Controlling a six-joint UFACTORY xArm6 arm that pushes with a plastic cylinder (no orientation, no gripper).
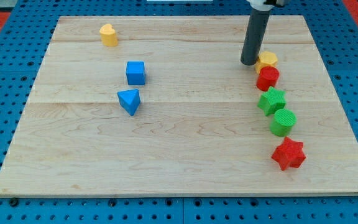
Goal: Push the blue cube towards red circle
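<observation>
Blue cube [135,72] left-centre, red circle [268,78] far right

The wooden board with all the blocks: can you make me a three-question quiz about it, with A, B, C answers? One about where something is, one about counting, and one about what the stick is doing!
1. Where is the blue cube?
A. Just above the blue triangle, in the view's left half
B. Next to the red star
C. At the view's bottom edge

2. How many green blocks are on the board?
A. One
B. Two
C. Four

3. What is my tip doing?
A. Pressing on the blue cube
B. Standing close beside the yellow block at the view's right, far from the blue cube
C. Resting on the red star

Answers:
1. A, the cube sits right above the triangle.
2. B, there is a green star and a green circle.
3. B, the tip is down by the yellow block that sits above the red circle.
</observation>
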